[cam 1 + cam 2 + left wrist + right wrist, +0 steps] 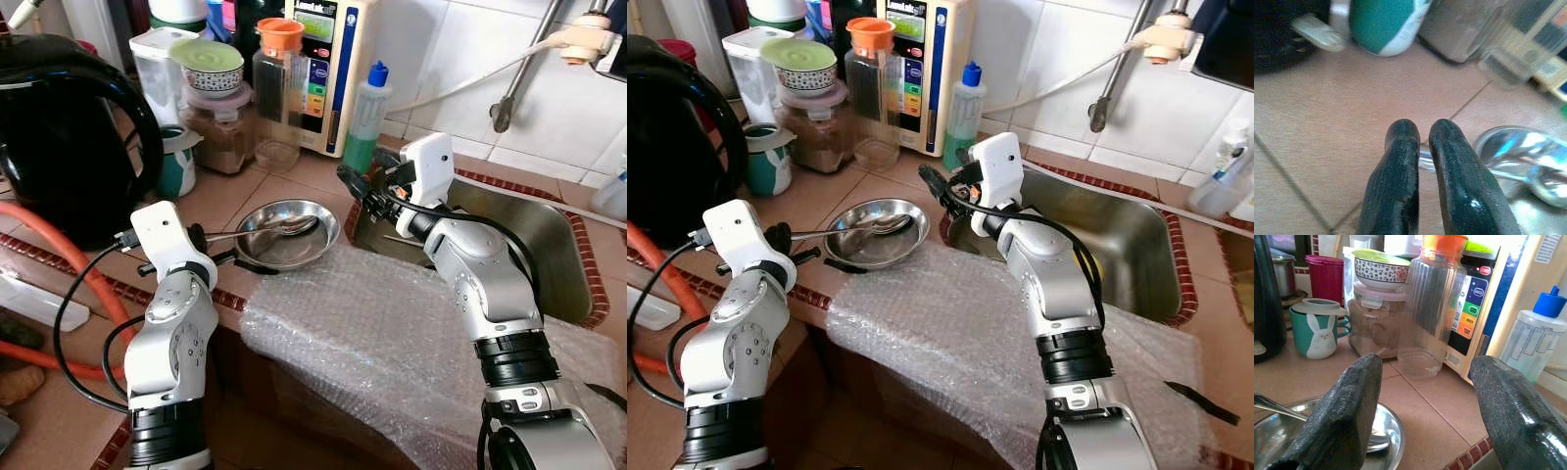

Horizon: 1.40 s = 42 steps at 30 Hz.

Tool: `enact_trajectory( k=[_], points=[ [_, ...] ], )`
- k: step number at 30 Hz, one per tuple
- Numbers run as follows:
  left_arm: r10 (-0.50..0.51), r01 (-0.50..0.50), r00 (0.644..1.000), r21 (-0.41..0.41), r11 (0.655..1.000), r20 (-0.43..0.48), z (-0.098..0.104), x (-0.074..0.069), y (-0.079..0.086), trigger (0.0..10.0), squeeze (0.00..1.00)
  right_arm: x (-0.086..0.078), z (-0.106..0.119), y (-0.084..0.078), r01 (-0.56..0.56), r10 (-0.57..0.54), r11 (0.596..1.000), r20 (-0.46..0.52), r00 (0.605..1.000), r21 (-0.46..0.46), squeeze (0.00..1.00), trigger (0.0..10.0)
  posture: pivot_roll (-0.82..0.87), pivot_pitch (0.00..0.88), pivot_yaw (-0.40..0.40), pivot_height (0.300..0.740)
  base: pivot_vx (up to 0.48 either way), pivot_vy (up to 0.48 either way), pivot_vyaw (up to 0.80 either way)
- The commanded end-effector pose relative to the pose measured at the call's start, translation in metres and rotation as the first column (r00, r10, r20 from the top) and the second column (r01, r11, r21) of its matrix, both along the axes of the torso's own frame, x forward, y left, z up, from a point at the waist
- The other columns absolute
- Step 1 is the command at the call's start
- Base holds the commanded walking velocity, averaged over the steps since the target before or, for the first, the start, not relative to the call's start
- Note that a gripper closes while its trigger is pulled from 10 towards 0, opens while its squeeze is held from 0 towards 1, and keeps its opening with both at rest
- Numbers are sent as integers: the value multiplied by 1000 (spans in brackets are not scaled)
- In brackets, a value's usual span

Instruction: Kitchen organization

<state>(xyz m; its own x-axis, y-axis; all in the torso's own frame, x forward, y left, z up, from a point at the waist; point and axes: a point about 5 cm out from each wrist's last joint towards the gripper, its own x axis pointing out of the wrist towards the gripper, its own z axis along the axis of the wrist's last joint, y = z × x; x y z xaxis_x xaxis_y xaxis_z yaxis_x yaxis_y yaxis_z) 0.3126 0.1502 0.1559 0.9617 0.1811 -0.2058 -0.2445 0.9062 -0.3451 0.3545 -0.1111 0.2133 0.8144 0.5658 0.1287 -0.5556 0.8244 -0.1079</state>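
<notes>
The left gripper (1420,147) sat low at centre-left of the head view, its two black fingers nearly closed just by the handle of the long steel spoon (263,230), whose bowl rested inside the shallow round stainless-steel dish (285,233) in the middle of the frame. The dish stood on the salmon-tiled counter (220,191), just beside the dark red tile rim of the steel sink (1122,240) to its right, and its near edge touched the crumpled sheet of clear bubble wrap (382,338) draped over the counter's front edge.

The right gripper (1422,396) hovered at upper centre, above the corner between dish and sink, fingers spread wide and released, grasping nothing.

Open tile lay only between the dish and the crowded back row. There, at upper left, stood the big black kettle (64,137), a teal mug with a white rabbit (1320,333), a lidded clear jar of brown powder (1371,328) with a patterned bowl (1378,271) stacked on top, and a ribbed clear jug with an orange lid (1432,308). Behind it rose a cream appliance with coloured buttons (1474,308); its writing was too small to read. A clear squeeze bottle with a blue cap (1530,338) stood by the sink
</notes>
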Motion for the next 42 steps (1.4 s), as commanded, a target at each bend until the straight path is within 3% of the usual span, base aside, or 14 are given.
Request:
enact_trajectory(
  k=[1, 5, 11, 13, 18, 20, 26, 30, 33, 42],
  points=[
    [-6, 7, 999, -34, 999, 35, 8, 4, -4, 10000, 1000, 2, 4, -1, 6, -6, 1000, 6, 1000, -13, 0, 10000, 135, 0, -67, 740, 0, 0, 0],
    [8, -2, 998, -86, 996, 69, 16, 5, -7, 10000, 1000, 1, 4, -1, 6, -6, 1000, 6, 1000, -13, 0, 10000, 137, 0, -68, 740, 0, 0, 0],
    [26, -11, 989, -96, 995, 149, 35, 7, -7, 10000, 1000, 2, 4, 0, 5, -5, 1000, 6, 1000, -13, 0, 10000, 138, 0, -70, 740, 0, 0, 0],
    [45, -21, 984, -138, 990, 174, 41, 8, -7, 10000, 1000, 2, 4, 0, 4, -4, 1000, 7, 1000, -12, 0, 10000, 139, 0, -70, 740, 0, 0, 0],
    [69, 12, 973, -344, 939, 222, 52, 8, -9, 10000, 1000, 2, 4, 1, 1, -1, 1000, 8, 1000, -12, 0, 10000, 142, 0, -71, 740, 0, 0, 0],
    [75, 11, 973, -365, 931, 220, 52, 7, -9, 10000, 1000, 2, 4, 1, 1, -1, 1000, 8, 1000, -13, 0, 10000, 144, 0, -71, 740, 0, 0, 0],
    [109, -37, 983, -420, 907, 148, 40, 2, -8, 10000, 1000, 3, 4, 1, 0, 0, 1000, 8, 1000, -14, 0, 10000, 146, 0, -74, 740, 0, 0, 0],
    [98, -37, 992, -542, 839, 84, 28, 1, -16, 10000, 1000, 4, 5, 1, -1, 2, 1000, 10, 1000, -15, 0, 10000, 144, 0, -74, 740, 0, 0, 0],
    [81, -30, 995, -571, 820, 65, 26, 1, -22, 10000, 1000, 4, 6, 1, -1, 1, 1000, 13, 1000, -15, 0, 10000, 142, 0, -74, 740, 0, 0, 0],
    [69, -71, 997, -563, 823, -25, 5, 2, -21, 10000, 1000, 4, 6, 1, 1, -1, 1000, 14, 1000, -17, 0, 10000, 134, 0, -70, 740, 0, 0, 0]
  ],
)
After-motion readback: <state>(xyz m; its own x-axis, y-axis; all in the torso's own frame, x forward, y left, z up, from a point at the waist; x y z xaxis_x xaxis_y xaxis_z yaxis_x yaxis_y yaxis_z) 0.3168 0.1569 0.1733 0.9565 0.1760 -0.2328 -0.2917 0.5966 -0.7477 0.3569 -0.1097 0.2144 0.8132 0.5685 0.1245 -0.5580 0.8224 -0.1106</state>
